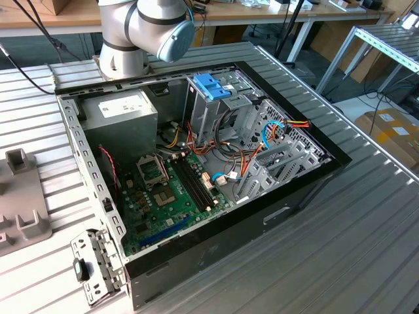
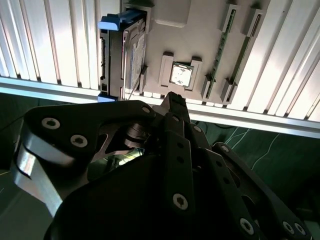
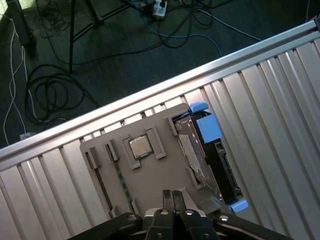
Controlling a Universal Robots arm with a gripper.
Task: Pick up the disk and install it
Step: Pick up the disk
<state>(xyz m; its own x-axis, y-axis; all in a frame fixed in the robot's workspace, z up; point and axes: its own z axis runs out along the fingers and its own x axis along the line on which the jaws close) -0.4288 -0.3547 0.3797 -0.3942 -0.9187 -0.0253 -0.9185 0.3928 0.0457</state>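
Note:
The disk (image 3: 216, 161) stands on its edge in a slot of a grey holder plate (image 3: 165, 172) on the ribbed metal table; it has a dark body in a light blue carrier. In the second wrist view the disk (image 2: 126, 55) sits at one end of the same plate (image 2: 210, 40). My gripper (image 3: 173, 196) hangs above the plate, fingers shut together with nothing between them. Its tip (image 2: 175, 99) lies beside the disk, apart from it. The arm's base (image 1: 141, 33) stands behind the open computer case (image 1: 73, 134).
The holder plate also carries a square processor chip (image 3: 139, 146) and a memory stick (image 3: 118, 172). Inside the case are a drive cage with a darker blue latch (image 1: 211, 85), a motherboard (image 1: 173, 190) and loose cables. The table edge (image 3: 150, 95) borders floor with cords.

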